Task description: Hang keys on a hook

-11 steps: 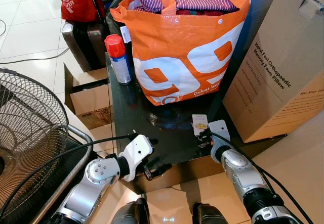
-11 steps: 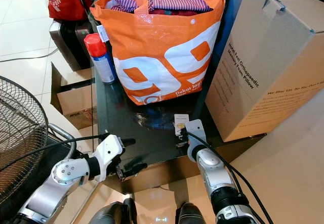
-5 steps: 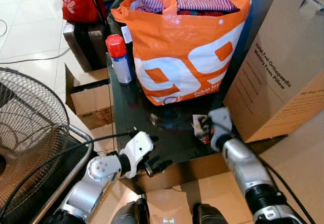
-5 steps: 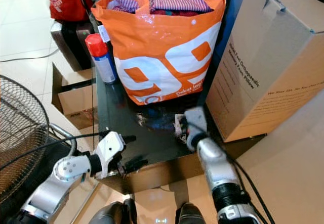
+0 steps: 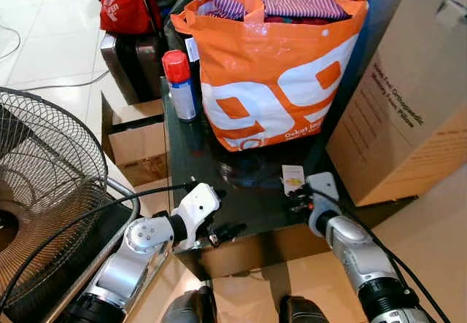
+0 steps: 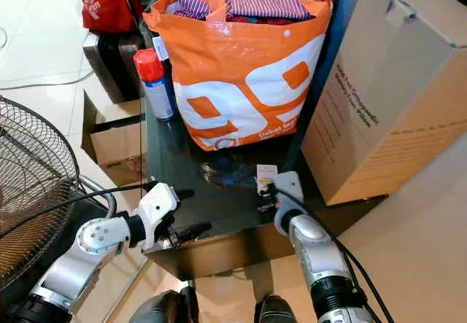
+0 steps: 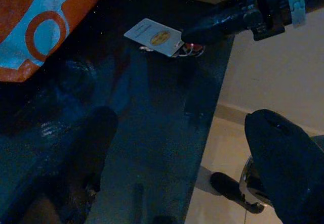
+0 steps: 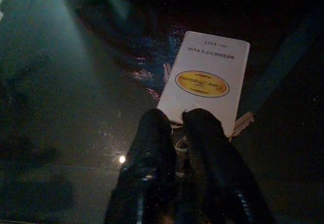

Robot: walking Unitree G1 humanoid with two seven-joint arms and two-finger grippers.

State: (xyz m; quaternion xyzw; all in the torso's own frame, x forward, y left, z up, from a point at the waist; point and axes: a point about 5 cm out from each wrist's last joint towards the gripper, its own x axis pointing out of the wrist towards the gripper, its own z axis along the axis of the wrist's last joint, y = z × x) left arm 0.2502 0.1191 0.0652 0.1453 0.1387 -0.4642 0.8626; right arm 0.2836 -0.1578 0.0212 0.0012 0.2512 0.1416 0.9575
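Note:
The keys, on a ring with a white resident's-pass card [image 8: 205,85], lie on the black glass table [image 5: 241,192] in front of the orange bag. My right gripper [image 8: 177,128] rests low on the table at the card's near edge. Its two black fingers [image 8: 152,133] are slightly apart over the key ring. The same card [image 5: 292,178] and right gripper [image 5: 298,199] appear in the head views. My left gripper [image 5: 222,212] hovers at the table's front left edge with its fingers [image 7: 76,158] spread wide and nothing between them.
A full orange shopping bag [image 5: 277,68] and a red-capped spray can [image 5: 179,86] stand at the back of the table. A large cardboard box [image 5: 408,97] crowds the right side. A floor fan [image 5: 44,177] and an open small carton [image 5: 135,141] sit to the left.
Half a second ago my right gripper was blurred and raised over the card; now it is back down at the card's near edge. The camera has shifted slightly. The card lies where it was.

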